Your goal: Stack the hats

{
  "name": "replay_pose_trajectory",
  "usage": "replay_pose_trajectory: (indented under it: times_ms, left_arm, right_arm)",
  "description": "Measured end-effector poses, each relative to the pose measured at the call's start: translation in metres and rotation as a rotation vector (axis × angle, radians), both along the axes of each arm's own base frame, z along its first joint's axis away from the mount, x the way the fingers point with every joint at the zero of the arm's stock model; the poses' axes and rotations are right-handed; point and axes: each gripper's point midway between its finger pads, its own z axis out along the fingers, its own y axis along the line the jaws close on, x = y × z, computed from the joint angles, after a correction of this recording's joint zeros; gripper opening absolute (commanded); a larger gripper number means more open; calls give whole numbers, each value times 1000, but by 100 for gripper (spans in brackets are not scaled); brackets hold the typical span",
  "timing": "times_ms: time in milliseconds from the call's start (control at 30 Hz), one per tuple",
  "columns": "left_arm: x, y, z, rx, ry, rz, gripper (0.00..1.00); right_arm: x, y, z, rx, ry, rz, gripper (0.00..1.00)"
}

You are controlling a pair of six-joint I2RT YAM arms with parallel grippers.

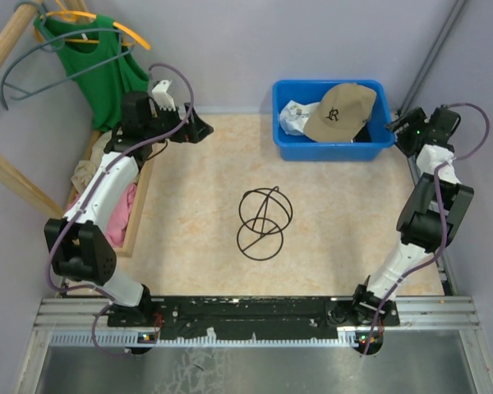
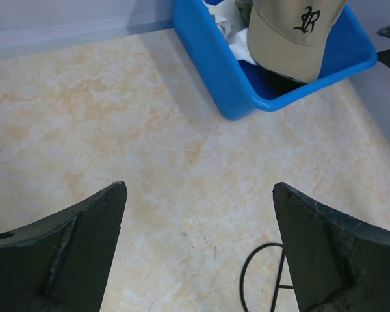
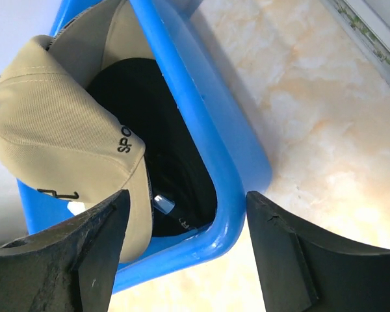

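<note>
Right gripper (image 3: 185,195), jaws spread wide and holding nothing, hangs over a corner of the bin (image 3: 182,257), the tan cap (image 3: 58,130) just ahead and left of it atop a black cap (image 3: 149,117) directly beneath, so I'd judge it best to pinch only the tan cap's edge and lift straight up.

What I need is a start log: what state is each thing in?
tan cap: topmost in the bin
black cap: under the tan cap
white cap: crumpled in the bin
bin: upright on the table
wire sphere: on the table, untouched
left gripper: open, empty
right gripper: open, empty
</note>
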Motion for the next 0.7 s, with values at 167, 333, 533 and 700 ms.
replay_pose_trajectory:
  times_ms: [167,333,533,700]
  left_arm:
    - [-1,-1,9,-6,-38,-9,99]
    - [-3,-3,9,-10,-39,-24,99]
    - [-1,-5,3,-9,-27,-37,99]
    - [0,-7,1,-9,-23,-49,99]
  right_arm:
    - [-1,-3,3,-36,24,12,70]
    - [-1,-16,23,-137,8,-7,72]
    - [-9,-12,45,-185,-33,10,75]
    - [12,17,66,-176,-157,127,78]
